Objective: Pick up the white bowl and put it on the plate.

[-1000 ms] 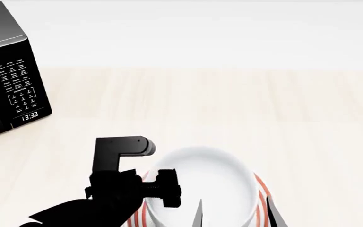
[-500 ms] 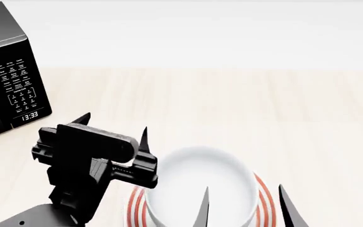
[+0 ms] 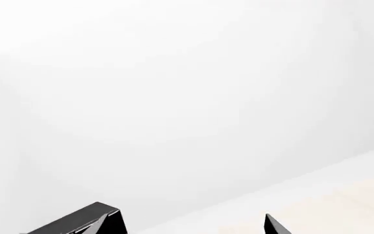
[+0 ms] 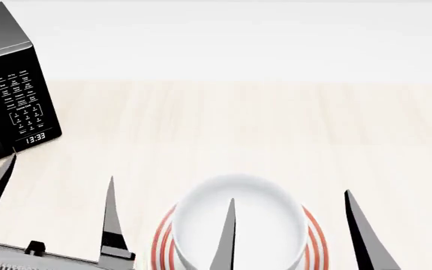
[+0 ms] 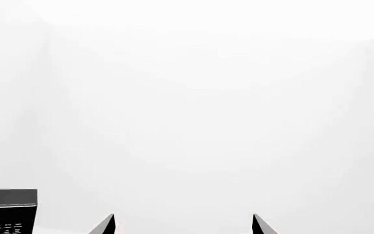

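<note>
White bowl (image 4: 238, 225), one, on one plate (image 4: 315, 236); left tool (image 4: 51, 208), right tool (image 4: 291, 230) wide open, empty.

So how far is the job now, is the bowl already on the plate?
Done: the white bowl sits on the plate, whose red rings show on both sides. In hand: nothing; the left end effector and right end effector are both open, holding nothing. Nothing seems left to do.
</note>
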You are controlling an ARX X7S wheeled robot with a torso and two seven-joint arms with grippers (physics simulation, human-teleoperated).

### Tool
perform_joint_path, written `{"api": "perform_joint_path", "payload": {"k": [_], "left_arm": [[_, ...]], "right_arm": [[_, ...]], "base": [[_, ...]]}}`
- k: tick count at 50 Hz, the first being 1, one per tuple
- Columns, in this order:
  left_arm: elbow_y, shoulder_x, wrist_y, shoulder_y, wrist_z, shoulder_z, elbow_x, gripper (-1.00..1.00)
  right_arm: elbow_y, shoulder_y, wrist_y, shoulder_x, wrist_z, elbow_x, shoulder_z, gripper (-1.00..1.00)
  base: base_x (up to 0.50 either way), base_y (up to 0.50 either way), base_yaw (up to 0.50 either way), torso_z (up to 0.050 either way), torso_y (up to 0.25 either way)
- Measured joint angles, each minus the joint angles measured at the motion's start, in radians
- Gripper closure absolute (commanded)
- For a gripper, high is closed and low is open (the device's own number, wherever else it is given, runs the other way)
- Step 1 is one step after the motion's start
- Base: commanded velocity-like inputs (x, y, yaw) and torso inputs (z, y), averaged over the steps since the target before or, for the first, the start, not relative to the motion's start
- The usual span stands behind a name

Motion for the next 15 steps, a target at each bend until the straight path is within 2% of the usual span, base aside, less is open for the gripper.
{"api": "perform_joint_path", "payload": {"k": [6, 15], "left_arm": [[0.11, -0.036, -0.03, 0.037, -0.058, 0.028, 0.057, -1.0], [0.254, -0.077, -0.073, 0.062, -0.132, 0.073, 0.112, -1.0]], "right_arm": [[-0.023, 0.208, -0.045, 0.153, 0.227, 0.064, -0.249, -1.0], [-0.04, 0.709, -0.154, 0.3, 0.595, 0.143, -0.81, -1.0]], "base": [[0.0, 0.0, 0.0, 0.0, 0.0], [0.0, 0.0, 0.0, 0.0, 0.0]]}}
